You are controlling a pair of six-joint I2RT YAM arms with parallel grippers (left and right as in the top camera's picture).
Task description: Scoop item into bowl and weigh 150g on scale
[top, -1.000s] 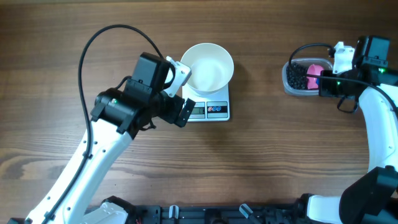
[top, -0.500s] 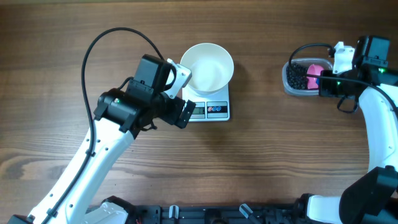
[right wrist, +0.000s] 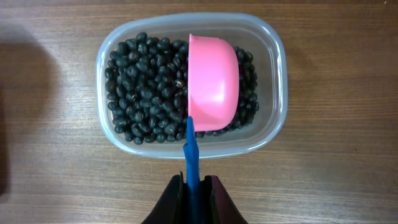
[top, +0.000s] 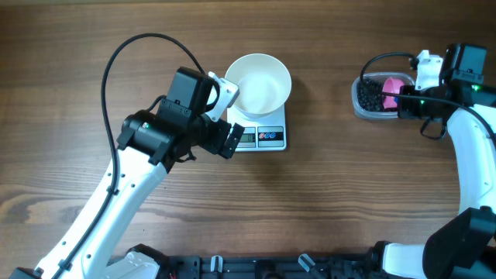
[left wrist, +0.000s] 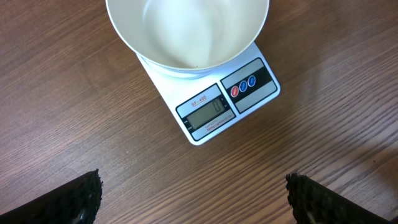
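Note:
The white bowl sits empty on the small white scale, whose grey display faces the front. Just left of the scale's front edge hangs my left gripper, open, with bare wood between its fingertips. At the far right a clear plastic tub holds the black beans. A pink scoop cup lies in the beans, turned on its side. My right gripper is shut on the scoop's blue handle.
Brown wooden tabletop runs all round. A black cable loops over the left arm. The right arm comes in along the right edge. A dark rail lies along the front edge.

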